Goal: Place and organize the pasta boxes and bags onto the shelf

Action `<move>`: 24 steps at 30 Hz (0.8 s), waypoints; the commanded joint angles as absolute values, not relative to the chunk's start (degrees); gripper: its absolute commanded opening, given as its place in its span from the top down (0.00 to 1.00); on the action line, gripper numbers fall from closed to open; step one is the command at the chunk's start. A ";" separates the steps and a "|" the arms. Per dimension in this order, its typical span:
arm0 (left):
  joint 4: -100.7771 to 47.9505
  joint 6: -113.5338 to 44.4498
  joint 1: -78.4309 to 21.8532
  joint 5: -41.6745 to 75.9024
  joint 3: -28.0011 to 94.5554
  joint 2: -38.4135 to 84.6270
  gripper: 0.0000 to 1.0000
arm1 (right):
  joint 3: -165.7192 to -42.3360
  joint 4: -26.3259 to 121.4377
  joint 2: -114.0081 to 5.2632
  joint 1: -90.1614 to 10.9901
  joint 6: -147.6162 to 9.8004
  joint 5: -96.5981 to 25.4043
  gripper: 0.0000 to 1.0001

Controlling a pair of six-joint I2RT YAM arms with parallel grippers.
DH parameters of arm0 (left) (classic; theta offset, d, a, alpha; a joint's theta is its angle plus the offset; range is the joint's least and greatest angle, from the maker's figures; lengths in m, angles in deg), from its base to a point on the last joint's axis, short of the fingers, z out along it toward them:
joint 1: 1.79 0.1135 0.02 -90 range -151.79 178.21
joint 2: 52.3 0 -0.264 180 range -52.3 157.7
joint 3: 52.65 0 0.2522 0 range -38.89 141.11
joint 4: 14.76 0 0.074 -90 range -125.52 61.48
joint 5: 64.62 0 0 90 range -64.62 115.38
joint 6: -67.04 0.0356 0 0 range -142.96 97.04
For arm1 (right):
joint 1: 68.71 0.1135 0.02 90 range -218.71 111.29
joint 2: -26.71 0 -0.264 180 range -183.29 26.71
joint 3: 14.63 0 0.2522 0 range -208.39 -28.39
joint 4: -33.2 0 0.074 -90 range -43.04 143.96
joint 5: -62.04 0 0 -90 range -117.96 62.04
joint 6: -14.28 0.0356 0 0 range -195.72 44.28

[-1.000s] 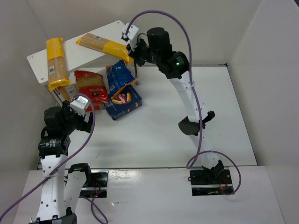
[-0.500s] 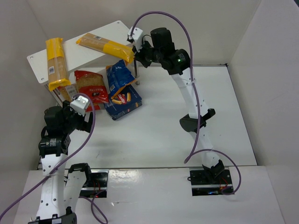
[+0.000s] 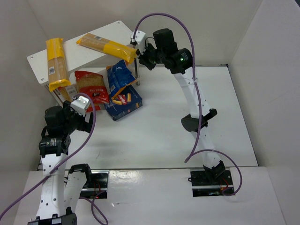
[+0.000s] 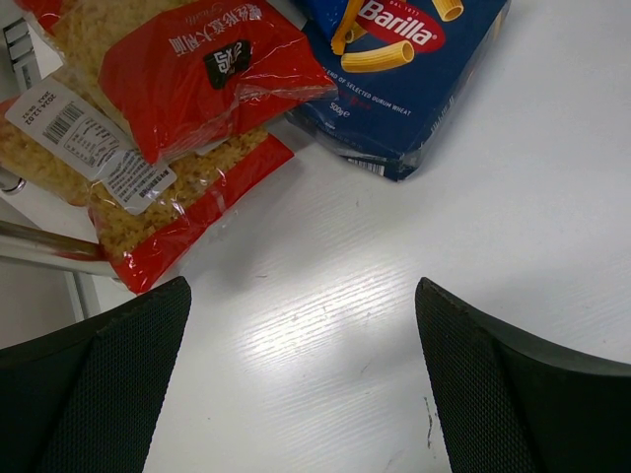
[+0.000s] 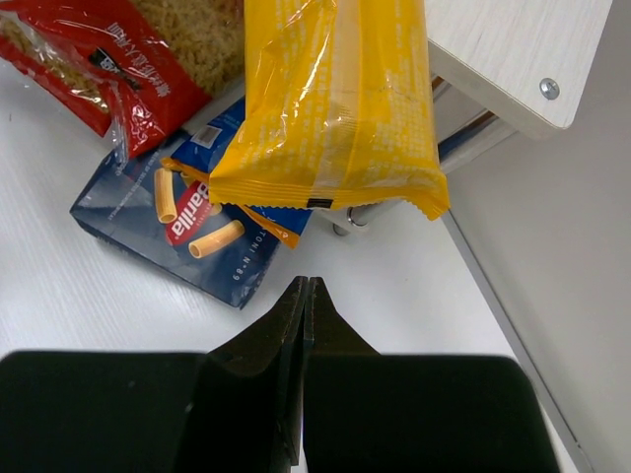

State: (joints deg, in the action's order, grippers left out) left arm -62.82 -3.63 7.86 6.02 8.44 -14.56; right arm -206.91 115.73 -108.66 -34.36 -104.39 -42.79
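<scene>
Overhead, we see the shelf at about 10 o'clock on the surface, carrying both spaghetti bags. The left spaghetti bag pokes past the board's 6 o'clock edge, and the right spaghetti bag overhangs its 3 o'clock end. Along the shelf's 6 o'clock side lie the red bag, the blue bag and the dark-blue box, each touching the next. The right hand hovers just beside the overhanging bag end, and the left hand sits near 8 o'clock, close to the red bag. From the left wrist, we find that hand spread wide and holding nothing, its fingers apart over bare surface. The red bag lies at 11 o'clock, the box at 1 o'clock, and a metal leg at 9 o'clock. From the right wrist, we see that hand's fingers pressed together with nothing between them. They are a little short of the yellow bag end at 12 o'clock, with the box at 9 o'clock.
</scene>
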 commanded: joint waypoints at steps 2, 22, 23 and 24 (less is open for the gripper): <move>-60.68 -3.98 8.23 4.98 8.22 -14.77 0.00 | -208.22 115.25 -108.20 -34.79 -105.25 -43.42 1.00; -60.68 -3.45 8.23 4.98 8.22 -15.30 0.00 | -208.22 109.72 -112.51 -34.79 -104.73 -45.09 1.00; -60.68 -3.45 8.23 4.98 8.22 -15.30 0.00 | -208.22 109.02 -112.51 -34.79 -104.20 -45.09 1.00; -60.68 -3.45 8.23 4.98 8.22 -15.30 0.00 | -208.22 109.01 -112.51 -34.79 -104.20 -45.09 1.00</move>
